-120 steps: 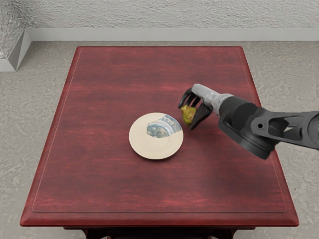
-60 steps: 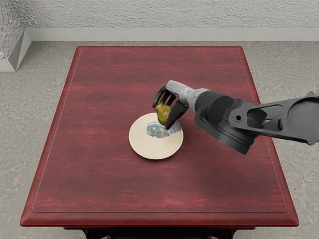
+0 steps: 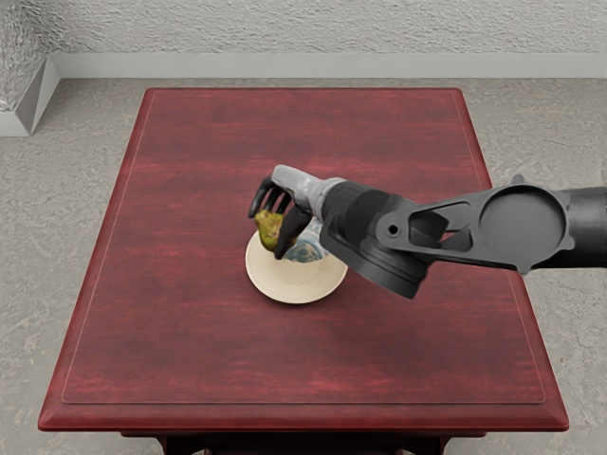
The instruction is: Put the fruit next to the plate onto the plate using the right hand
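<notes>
A yellow-green fruit [image 3: 268,227] hangs in my right hand [image 3: 273,216], whose dark fingers are curled shut around it. The hand is over the far left rim of the cream plate [image 3: 289,281], which lies in the middle of the red table. My right arm comes in from the right edge, and its thick forearm [image 3: 379,237] covers the plate's right part and most of the blue-grey pattern [image 3: 305,252] on it. The left arm does not show.
The red wooden table [image 3: 190,190] carries only the plate. Grey floor surrounds it, with a pale wall at the back and a light block [image 3: 24,95] at the far left.
My right hand has carried the fruit leftward, from beside the plate's right rim, over the plate, to above its far left rim. The arm now reaches further across the table.
</notes>
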Tool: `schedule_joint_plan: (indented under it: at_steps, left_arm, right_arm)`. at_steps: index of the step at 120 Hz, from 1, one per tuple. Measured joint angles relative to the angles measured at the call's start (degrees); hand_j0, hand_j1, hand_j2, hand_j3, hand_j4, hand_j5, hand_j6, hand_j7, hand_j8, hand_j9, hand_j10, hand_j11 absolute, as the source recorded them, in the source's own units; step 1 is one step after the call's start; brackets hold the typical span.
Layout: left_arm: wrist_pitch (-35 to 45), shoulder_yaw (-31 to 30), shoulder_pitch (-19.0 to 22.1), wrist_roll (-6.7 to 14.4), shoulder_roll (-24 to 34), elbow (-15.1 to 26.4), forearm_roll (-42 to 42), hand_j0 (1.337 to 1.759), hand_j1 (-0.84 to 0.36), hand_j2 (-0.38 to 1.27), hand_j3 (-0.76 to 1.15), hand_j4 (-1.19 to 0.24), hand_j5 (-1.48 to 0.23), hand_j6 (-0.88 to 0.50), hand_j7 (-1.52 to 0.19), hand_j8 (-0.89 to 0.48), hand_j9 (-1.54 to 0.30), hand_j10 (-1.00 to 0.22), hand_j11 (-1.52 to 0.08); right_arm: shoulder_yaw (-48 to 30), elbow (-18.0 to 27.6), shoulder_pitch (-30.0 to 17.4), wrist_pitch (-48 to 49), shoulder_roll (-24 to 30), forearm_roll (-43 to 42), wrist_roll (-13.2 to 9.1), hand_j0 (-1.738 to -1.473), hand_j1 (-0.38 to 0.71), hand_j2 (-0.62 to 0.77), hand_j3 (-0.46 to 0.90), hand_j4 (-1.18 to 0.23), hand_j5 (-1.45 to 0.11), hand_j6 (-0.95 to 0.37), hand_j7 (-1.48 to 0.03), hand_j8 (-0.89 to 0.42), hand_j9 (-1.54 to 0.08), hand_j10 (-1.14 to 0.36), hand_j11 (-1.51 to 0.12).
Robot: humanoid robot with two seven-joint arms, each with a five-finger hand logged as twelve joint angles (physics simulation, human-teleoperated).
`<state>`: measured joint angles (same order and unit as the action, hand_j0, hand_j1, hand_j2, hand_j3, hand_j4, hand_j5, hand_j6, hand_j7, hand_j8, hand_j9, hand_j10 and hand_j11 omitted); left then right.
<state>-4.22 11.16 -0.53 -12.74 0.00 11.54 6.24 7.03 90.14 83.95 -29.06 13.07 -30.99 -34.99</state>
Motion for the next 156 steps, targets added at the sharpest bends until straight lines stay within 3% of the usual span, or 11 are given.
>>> schedule_joint_plan:
  at_steps: [48,64,78,99,122,131,156]
  left_arm:
    - [0.0,0.0,0.0,0.0,0.0,0.05,0.0,1.658,0.34,0.0,0.0,-0.01,-0.01,-0.01,-0.01,-0.01,-0.01,-0.01,-0.01]
    - [0.0,0.0,0.0,0.0,0.0,0.03,0.0,1.658,0.34,0.0,0.0,-0.01,-0.01,-0.01,-0.01,-0.01,-0.01,-0.01,-0.01]
    - [0.0,0.0,0.0,0.0,0.0,0.02,0.0,1.658,0.34,0.0,0.0,-0.01,-0.01,-0.01,-0.01,-0.01,-0.01,-0.01,-0.01]
    - [0.0,0.0,0.08,0.0,0.0,0.01,0.0,1.658,0.34,0.0,0.0,-0.01,-0.01,-0.01,-0.01,-0.01,-0.01,-0.01,-0.01]
    - [0.0,0.0,0.44,0.0,0.0,-0.02,0.0,1.658,0.34,0.0,0.0,-0.01,-0.01,-0.01,-0.01,-0.01,-0.01,-0.01,-0.01]
    - [0.0,0.0,0.44,0.0,0.0,-0.01,0.0,1.658,0.34,0.0,0.0,-0.01,-0.01,-0.01,-0.01,-0.01,-0.01,-0.01,-0.01]
    - [0.0,0.0,0.44,0.0,0.0,-0.02,0.0,1.658,0.34,0.0,0.0,-0.01,-0.01,-0.01,-0.01,-0.01,-0.01,-0.01,-0.01]
  right_arm:
    - [0.42,-3.89,-1.46,0.21,-2.93,-0.46,0.0,-1.657,0.27,0.37,0.0,-0.66,-0.87,-0.55,-0.86,-0.44,-0.87,-0.57,-0.87]
    - [0.07,-3.93,-1.21,0.23,-3.02,-0.33,-0.01,-1.657,0.01,0.19,0.0,-0.37,-0.49,-0.31,-0.49,-0.26,-0.49,-0.32,-0.49]
    - [-0.22,-3.78,-1.02,0.23,-2.96,-0.21,-0.01,-1.658,-0.15,0.11,0.0,-0.21,-0.28,-0.18,-0.28,-0.15,-0.28,-0.18,-0.28]
    - [-1.65,-2.11,-0.93,0.19,-1.92,0.76,-0.01,-1.658,-0.26,0.05,0.0,-0.09,-0.12,-0.08,-0.12,-0.06,-0.12,-0.08,-0.12]
    - [-10.31,2.91,-2.64,1.2,3.69,3.6,-0.01,-1.658,-0.32,0.02,0.0,-0.04,-0.05,-0.03,-0.05,-0.03,-0.05,-0.03,-0.05]
    - [-15.32,3.84,-5.12,4.76,5.1,5.89,-0.01,-1.658,-0.33,0.01,0.0,-0.02,-0.03,-0.02,-0.03,-0.02,-0.03,-0.02,-0.03]
    - [-33.82,6.06,-19.66,25.04,8.53,12.83,-0.01,-1.658,-0.34,0.0,0.0,-0.01,-0.01,-0.01,-0.01,-0.01,-0.01,-0.01,-0.01]
